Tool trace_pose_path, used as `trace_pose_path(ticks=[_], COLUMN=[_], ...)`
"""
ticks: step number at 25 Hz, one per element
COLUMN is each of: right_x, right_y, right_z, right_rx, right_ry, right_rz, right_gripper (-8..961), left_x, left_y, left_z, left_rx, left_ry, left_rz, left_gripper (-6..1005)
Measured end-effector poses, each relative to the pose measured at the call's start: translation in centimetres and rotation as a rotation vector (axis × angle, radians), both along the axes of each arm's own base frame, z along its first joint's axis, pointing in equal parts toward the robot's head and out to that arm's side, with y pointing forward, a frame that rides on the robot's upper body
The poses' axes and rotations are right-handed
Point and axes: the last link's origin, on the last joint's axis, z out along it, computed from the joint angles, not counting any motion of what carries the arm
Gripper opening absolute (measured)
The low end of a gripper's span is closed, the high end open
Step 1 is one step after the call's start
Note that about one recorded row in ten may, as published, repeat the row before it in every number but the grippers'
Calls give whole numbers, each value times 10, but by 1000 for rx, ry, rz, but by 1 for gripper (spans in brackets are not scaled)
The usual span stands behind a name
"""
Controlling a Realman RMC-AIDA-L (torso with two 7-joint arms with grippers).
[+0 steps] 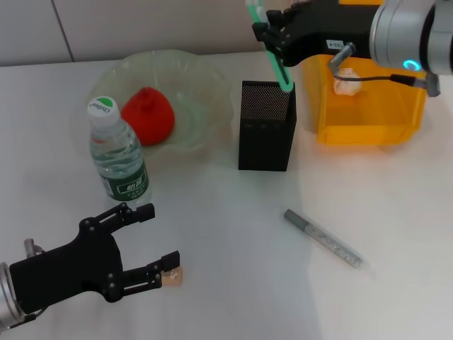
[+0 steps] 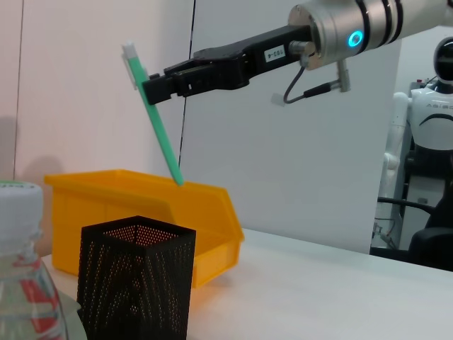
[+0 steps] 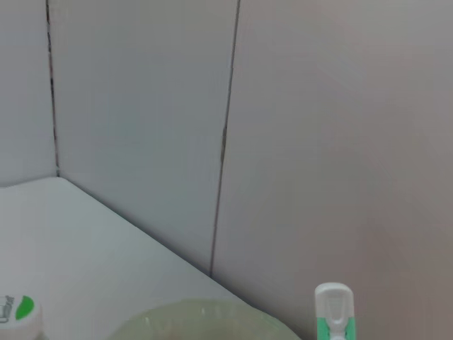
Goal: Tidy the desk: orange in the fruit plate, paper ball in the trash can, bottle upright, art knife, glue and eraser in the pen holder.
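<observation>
One right hand pinches green knife over holder.

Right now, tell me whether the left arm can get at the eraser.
Probably yes. The left gripper is open with one fingertip right beside the eraser, and nothing lies between them; the bottle stands farther back.

A white humanoid robot stands beyond the table, past the edge of a panelled wall.
</observation>
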Motion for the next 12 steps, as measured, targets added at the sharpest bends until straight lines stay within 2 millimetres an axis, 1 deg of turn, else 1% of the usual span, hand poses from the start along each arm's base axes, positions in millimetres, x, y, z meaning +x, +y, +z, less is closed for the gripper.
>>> trace_pose_path(ticks=[1, 2, 4, 6, 12], right_x=[3, 3, 6, 14, 22], right_y=[3, 3, 6, 12, 18], right_z=[-7, -7, -13, -22, -29], right_rx=[-16, -16, -31, -37, -37], right_ry=[17, 17, 22, 16, 10], right_rz=[3, 3, 3, -11, -24], right_gripper=[205, 206, 209, 212, 222], left_x=[0, 0, 0, 0, 0], left_y=[0, 0, 0, -1, -2], left_z=[0, 0, 0, 0, -1], left_rx=[1, 1, 2, 0, -5], left_ry=[0, 0, 0, 0, 0], left_rz=[1, 1, 1, 0, 1], left_gripper=[862, 862, 862, 861, 862])
